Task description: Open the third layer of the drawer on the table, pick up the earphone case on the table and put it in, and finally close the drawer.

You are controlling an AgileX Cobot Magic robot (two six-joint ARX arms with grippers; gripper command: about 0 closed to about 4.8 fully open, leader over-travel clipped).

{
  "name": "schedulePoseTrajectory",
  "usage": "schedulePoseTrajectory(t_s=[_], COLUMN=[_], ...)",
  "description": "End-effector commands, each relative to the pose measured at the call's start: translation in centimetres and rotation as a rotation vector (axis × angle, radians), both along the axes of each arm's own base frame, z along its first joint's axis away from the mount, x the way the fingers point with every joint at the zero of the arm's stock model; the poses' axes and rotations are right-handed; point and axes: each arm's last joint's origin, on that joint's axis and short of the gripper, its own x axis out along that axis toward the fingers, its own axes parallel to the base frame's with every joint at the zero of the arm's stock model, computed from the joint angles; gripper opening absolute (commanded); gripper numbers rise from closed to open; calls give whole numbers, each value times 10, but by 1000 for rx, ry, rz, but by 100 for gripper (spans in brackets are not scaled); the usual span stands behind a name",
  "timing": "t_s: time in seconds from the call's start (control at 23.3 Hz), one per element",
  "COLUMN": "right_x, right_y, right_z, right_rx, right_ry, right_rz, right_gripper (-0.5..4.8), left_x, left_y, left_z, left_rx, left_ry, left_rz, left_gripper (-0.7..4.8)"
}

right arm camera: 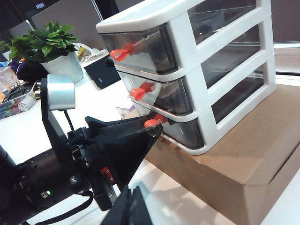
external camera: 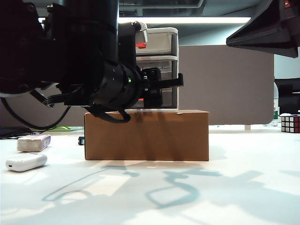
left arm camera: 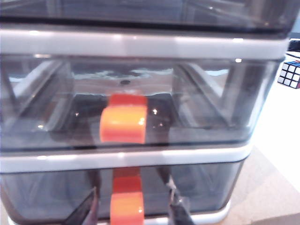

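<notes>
The drawer (right arm camera: 183,41), a white three-tier unit, stands on a brown cardboard box (external camera: 146,136). My left gripper (left arm camera: 132,190) is open at the third layer (left arm camera: 206,187). Its dark fingers (left arm camera: 85,212) flank that tier's red-orange handle (left arm camera: 126,206) with a gap on each side. The right wrist view shows the same gripper (right arm camera: 151,127) at the lowest handle (right arm camera: 152,123); the drawer looks closed. The white earphone case (external camera: 26,162) lies on the table (external camera: 243,187) at the far left, away from both grippers. My right gripper (right arm camera: 133,208) hangs shut and empty above the table, in front of the box.
A greyish-white block with a purple label (external camera: 33,142) lies just behind the earphone case. A Rubik's cube (external camera: 289,123) sits at the far right. A potted plant (right arm camera: 49,49) stands beyond the drawer. The left arm's bulk (external camera: 70,51) hides much of the unit.
</notes>
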Motion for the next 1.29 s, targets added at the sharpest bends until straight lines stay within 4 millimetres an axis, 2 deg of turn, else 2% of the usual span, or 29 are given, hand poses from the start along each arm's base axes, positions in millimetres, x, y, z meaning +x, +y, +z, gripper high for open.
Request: schedulePoseTrajectory(t_s=[0.04,0.26,0.34,0.43,0.69,0.86,1.07,1.29], right_x=[0,0,0,0,0,0,5,27], right_y=[0,0,0,0,0,0,2,9], right_z=[3,3,3,3,3,4,8,16], right_rx=[4,4,4,4,5,8,23,19], right_ry=[-24,-24,-24,-24,-24,-36,-82,-70], right_rz=[4,4,4,4,5,5,4,1], right_gripper=[-5,-5,-5,-6,-6,-6,-6,-6], left_x=[1,1,1,1,4,4,4,4], left_y=[0,0,0,0,2,2,2,2], left_z=[2,2,1,1,0,-2,-2,-2], left_rx=[-3,-2,0,5,12,16,16,16], left_ry=[-7,-6,-4,-1,5,9,9,9], left_rz=[-3,-2,-2,-2,3,0,-1,-1], left_gripper=[182,166,112,84,73,-3,-5,-5])
